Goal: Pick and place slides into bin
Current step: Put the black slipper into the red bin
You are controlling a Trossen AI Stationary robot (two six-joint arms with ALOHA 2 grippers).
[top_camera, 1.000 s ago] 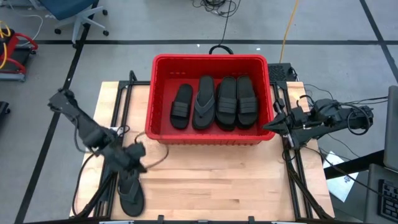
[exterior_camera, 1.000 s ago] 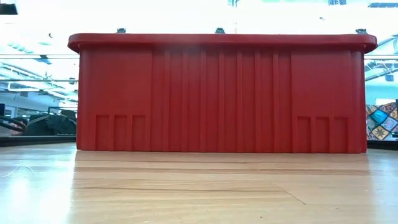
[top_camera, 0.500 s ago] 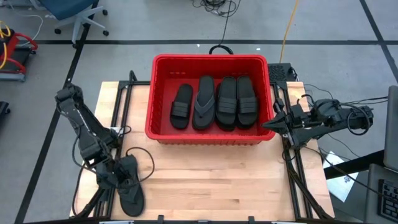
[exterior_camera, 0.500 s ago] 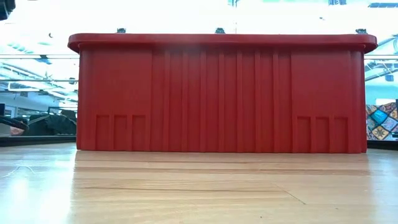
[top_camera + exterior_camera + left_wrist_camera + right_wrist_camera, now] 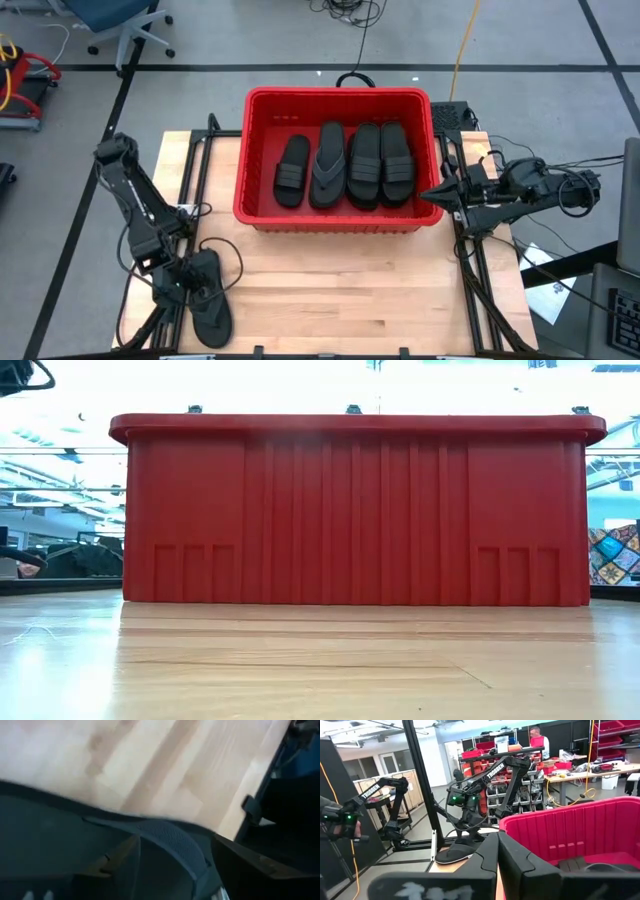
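1. Red plastic bin (image 5: 338, 212) sits at the far middle of the wooden desk (image 5: 340, 290), four dark slides (image 5: 345, 165) lying side by side inside.
2. A thong-style slide (image 5: 208, 300) lies at the desk's near left corner.
3. The left end effector (image 5: 180, 285) is low over that slide, fingers spread around its strap.
4. The right end effector (image 5: 432, 196) waits beside the bin's right wall, fingers pressed together, empty.

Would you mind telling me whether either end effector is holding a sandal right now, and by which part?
No hold is visible. The left end effector is down at the thong sandal on the table; a grip cannot be told. The right end effector is shut on nothing beside the bin.
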